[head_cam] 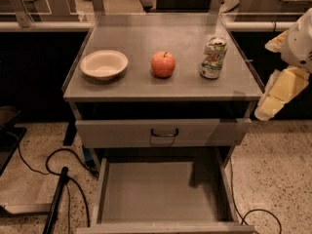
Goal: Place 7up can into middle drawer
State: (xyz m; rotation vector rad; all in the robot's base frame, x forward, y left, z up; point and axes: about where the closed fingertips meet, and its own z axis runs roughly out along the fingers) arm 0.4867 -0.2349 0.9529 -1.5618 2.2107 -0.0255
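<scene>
Here, the can (213, 57) stands upright on the tabletop (165, 84), right of 1 apple (163, 64) and 1 bowl (104, 64), outside the pulled-out middle drawer (156, 194) below. The gripper (275, 96) hangs at the right edge, partly cut off; its grip is impossible to make out.

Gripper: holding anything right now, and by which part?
Nothing held. The gripper hangs right of the cabinet, apart from the 7up can standing on top.
</scene>
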